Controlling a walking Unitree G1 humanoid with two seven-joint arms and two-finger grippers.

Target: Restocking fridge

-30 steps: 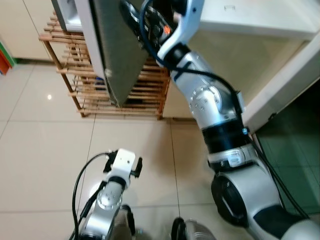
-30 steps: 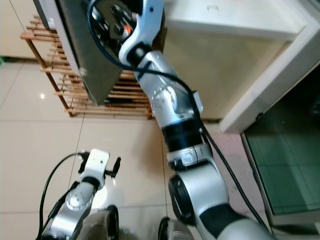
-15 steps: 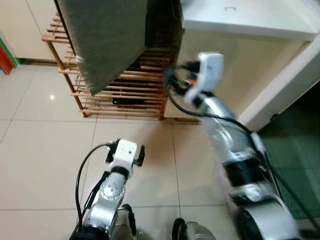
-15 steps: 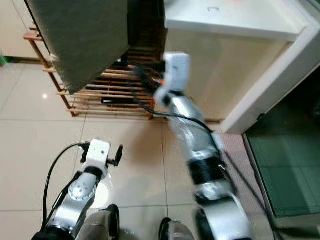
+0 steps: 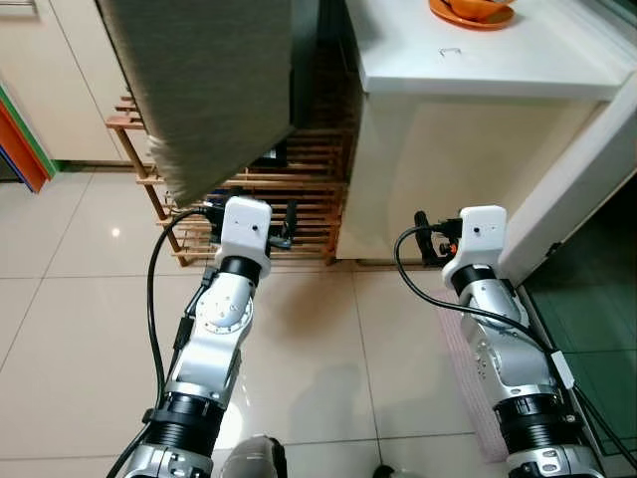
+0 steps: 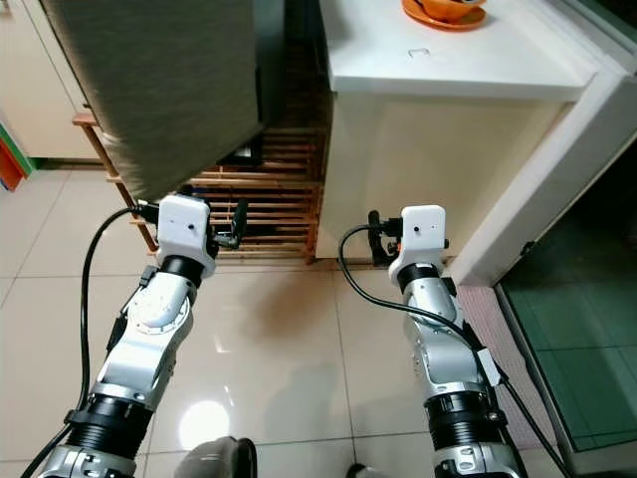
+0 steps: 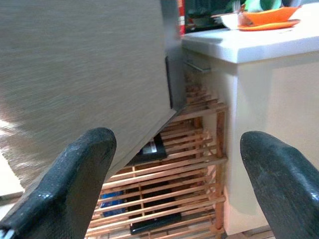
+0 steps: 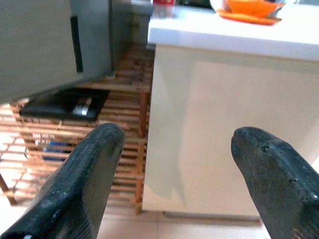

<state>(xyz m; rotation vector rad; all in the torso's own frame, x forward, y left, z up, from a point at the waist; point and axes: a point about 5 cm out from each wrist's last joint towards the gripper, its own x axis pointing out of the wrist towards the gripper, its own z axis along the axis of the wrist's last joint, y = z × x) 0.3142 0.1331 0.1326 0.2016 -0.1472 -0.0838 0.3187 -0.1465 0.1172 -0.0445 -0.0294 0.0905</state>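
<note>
- My left gripper (image 7: pixel 174 184): jaws spread wide, nothing between them and nothing touched — the two black fingers (image 7: pixel 65 184) frame open air, with the grey fridge door (image 7: pixel 79 74) ahead of them.
- My right gripper (image 8: pixel 174 174): jaws likewise spread wide and holding nothing; beyond them stands the cream side of the counter (image 8: pixel 224 119).
- Left arm (image 5: pixel 224 319): raised from the lower left of the left eye view toward the centre left, its white wrist block just under the lower edge of the fridge door, fingers directed at the wooden slatted rack (image 5: pixel 299 189).
- Right arm (image 5: pixel 493 329): raised from the lower right of the same view, wrist at centre right in front of the counter's side panel, well apart from the left arm.
- Fridge door: hangs open across the upper left of the head views, grey and textured, tilted in the frame.
- Wooden slatted rack: stands behind and below the door, just beside the counter; a dark flat item lies on one shelf — I cannot tell what it is.
- Counter top: white, upper right of the frame, bearing an orange plate (image 5: pixel 473 12) at the top edge; its contents cannot be made out.
- Floor (image 5: pixel 80 329): pale glossy tiles beneath both arms.
</note>
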